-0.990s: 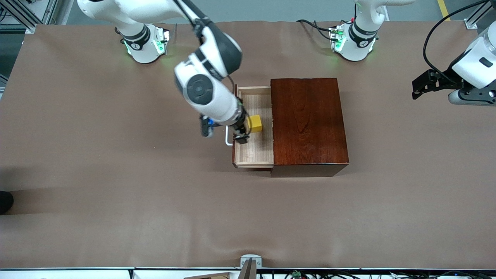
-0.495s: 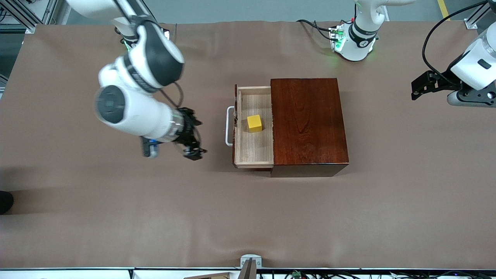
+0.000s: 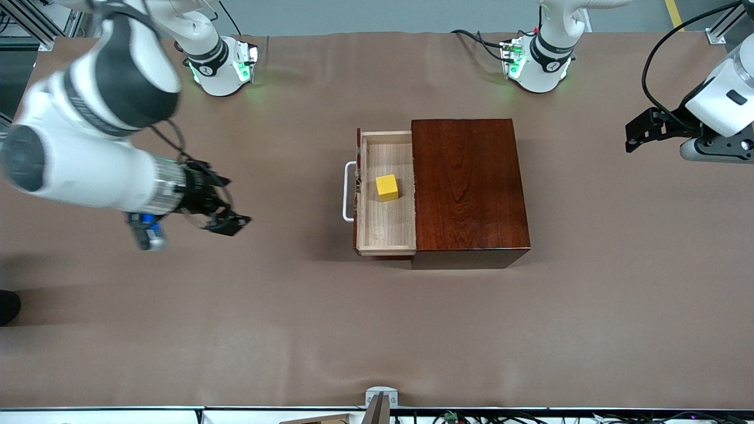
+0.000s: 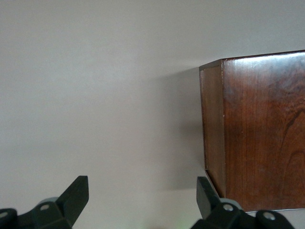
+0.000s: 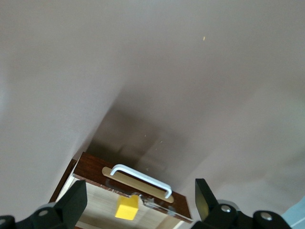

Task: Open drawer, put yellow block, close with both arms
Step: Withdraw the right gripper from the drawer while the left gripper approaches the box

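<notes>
No text, label, brand, number or sign can be read on anything in these views.

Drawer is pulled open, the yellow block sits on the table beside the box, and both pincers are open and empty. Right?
Not quite: the yellow block lies inside the open drawer, as the front view shows. The rest holds: the left pincer and right pincer are open and empty.

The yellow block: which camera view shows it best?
The front view: the yellow block sits fully visible on the floor of the open drawer. The right wrist view shows it too, near the white handle. The left wrist view does not show it, only the wooden box.
</notes>
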Tool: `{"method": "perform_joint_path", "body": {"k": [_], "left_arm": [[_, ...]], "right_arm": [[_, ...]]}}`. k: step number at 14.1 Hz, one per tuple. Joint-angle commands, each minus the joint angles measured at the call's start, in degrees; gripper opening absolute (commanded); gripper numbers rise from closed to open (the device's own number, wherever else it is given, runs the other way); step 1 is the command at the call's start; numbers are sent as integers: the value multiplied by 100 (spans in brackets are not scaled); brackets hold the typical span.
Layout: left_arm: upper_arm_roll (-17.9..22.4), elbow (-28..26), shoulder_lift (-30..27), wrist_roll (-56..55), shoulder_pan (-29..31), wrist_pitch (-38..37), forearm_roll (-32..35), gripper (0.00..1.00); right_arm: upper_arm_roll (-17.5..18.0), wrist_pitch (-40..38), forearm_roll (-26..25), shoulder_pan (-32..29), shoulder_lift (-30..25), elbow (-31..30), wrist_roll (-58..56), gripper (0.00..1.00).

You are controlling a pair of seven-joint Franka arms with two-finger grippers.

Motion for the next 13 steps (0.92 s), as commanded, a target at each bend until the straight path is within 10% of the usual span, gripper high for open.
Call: {"method": "perform_joint_path", "body": {"k": [1,7,13], "left_arm": [[-44,145,50,-87,-1,-26,32,100],[-1420,530,225,-2392,-97,-26,-21,100],[-2742,1602,1885,-5758,-849,691,-206,100]], "right_arm": [[99,-383,-134,-318,-278,-43,-759,100],[64,-1052,-1101,-477,-814,-51,-2570,100],[72,-1369,-1558,-986,-1315,-252,-5400,100]]}}
